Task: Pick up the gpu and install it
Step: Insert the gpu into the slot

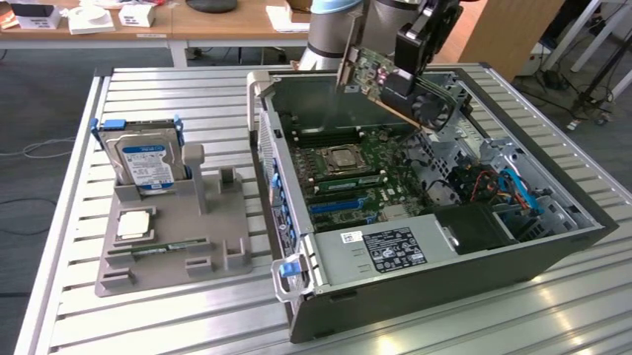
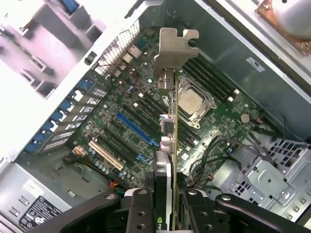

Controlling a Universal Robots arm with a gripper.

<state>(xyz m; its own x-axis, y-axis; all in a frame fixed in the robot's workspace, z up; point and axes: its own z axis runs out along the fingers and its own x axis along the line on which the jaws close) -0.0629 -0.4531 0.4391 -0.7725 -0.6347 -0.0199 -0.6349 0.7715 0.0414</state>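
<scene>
The gripper point(image 1: 410, 53) point(image 2: 170, 211) has its fingers point(image 2: 140, 208) partly closed and clamped on either face of the gpu point(image 1: 371, 70) point(image 2: 174, 128), which hangs in the air above the open computer case point(image 1: 445, 274), over the half of the case away from its power supply point(image 1: 390, 248). The card touches nothing inside the case. The grip sits at the cooler end of the card, and the rest of the card reaches out beyond the fingertips.

The gpu is a thin green circuit card with an orange-brown lower edge, a dark fan shroud point(image 1: 436, 103) on one face and a silver metal bracket point(image 1: 345, 70) point(image 2: 175, 46) at its free end. It stands on edge, faces upright, above the case's motherboard point(image 1: 360, 177) point(image 2: 146, 121).

Its long axis runs from the gripper out to the bracket, and from the exterior view it slopes, bracket end higher. The bracket seems to point toward the case's vented rear panel point(image 2: 121, 46), though the angle makes that hard to judge.
</scene>
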